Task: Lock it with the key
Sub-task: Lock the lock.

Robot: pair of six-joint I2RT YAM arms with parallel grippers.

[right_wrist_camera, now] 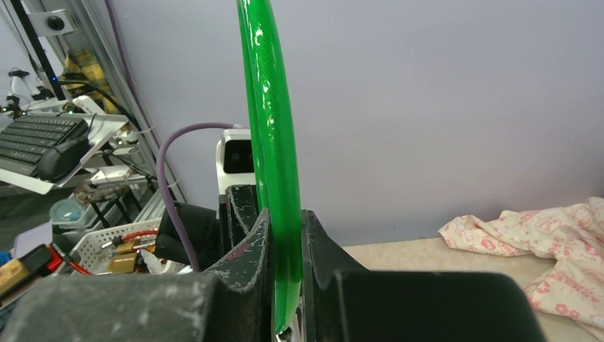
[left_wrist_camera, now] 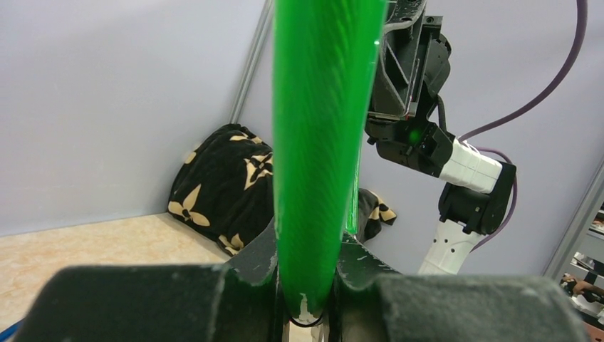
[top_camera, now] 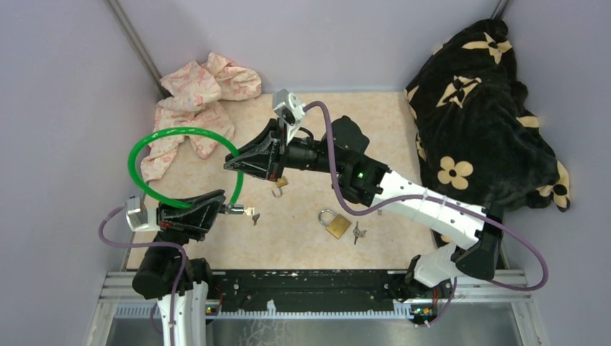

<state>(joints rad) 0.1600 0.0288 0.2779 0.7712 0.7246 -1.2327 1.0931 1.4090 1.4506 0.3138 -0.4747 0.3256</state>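
Presently the left fingers [top_camera: 215, 208] are clamping the glossy green plastic-coated cable lock loop [top_camera: 180, 131] at its five o'clock, the right fingers [top_camera: 238, 163] gripping its three o'clock above the beige tabletop [top_camera: 375, 122].

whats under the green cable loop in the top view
Below the green cable loop lie the pink cloth's near end and bare table. The cable's parts clamped in the left gripper and right gripper are covered; whether it touches the cloth cannot be told.

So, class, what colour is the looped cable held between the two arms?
The cable is bright green, seen best in the top view.
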